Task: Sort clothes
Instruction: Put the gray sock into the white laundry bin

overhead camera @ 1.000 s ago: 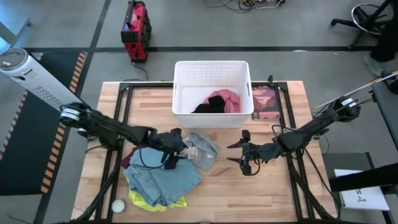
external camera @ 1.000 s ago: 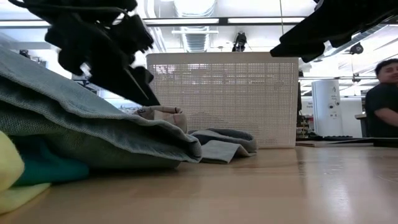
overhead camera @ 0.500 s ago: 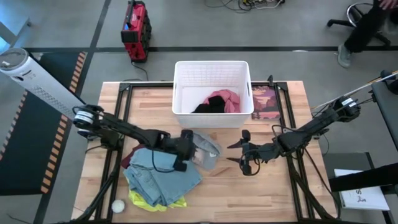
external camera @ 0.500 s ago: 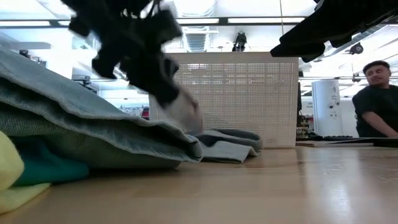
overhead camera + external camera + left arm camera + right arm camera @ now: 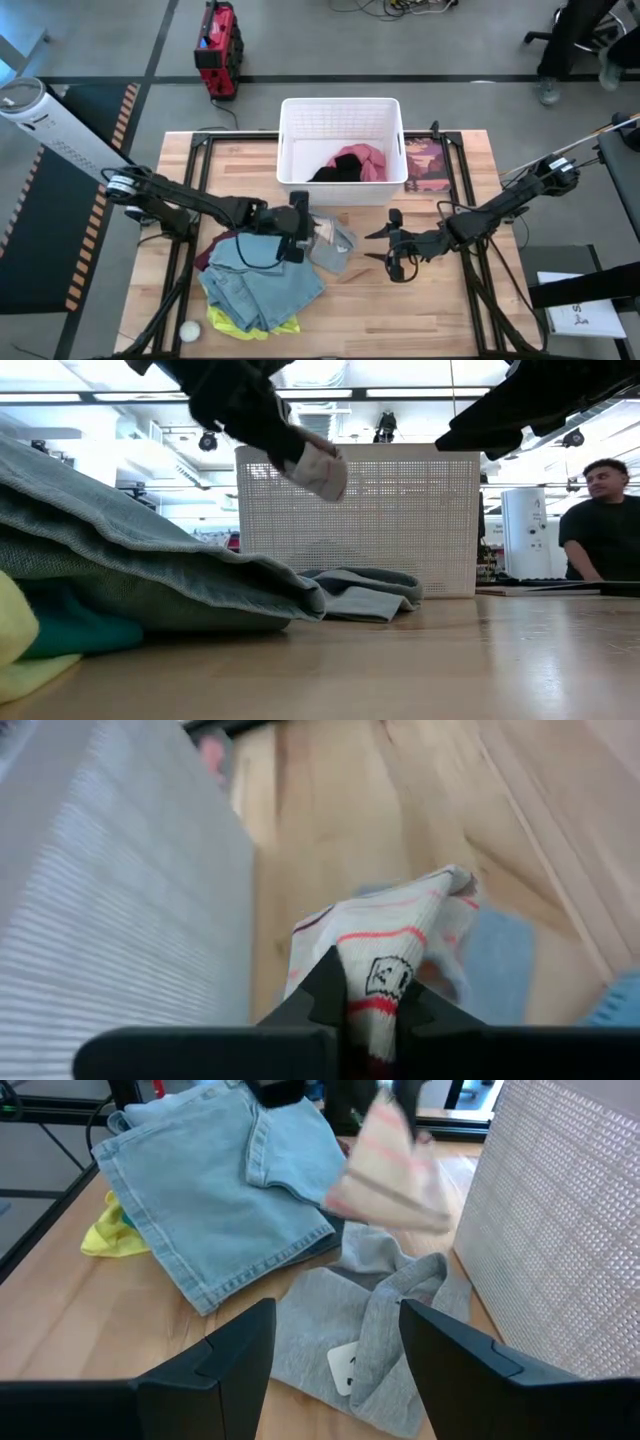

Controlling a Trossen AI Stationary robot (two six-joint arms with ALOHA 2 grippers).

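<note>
The wooden table (image 5: 430,300) carries a white basket (image 5: 341,118) at its far edge, with black and pink clothes (image 5: 350,165) inside. A denim piece (image 5: 262,285) tops the heap of garments at the table's left front, with a grey piece (image 5: 335,250) just beside it. The left gripper (image 5: 370,1005) hangs above that grey piece in front of the basket, pinching a pale striped garment (image 5: 395,945) lifted off the table. The right gripper (image 5: 385,245) hovers right of the grey piece, fingers spread, empty

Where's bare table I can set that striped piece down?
Bare wood lies between the grey garment and the right claw, running to the near edge. The denim pile crowds the left claw's side; the basket blocks behind.
</note>
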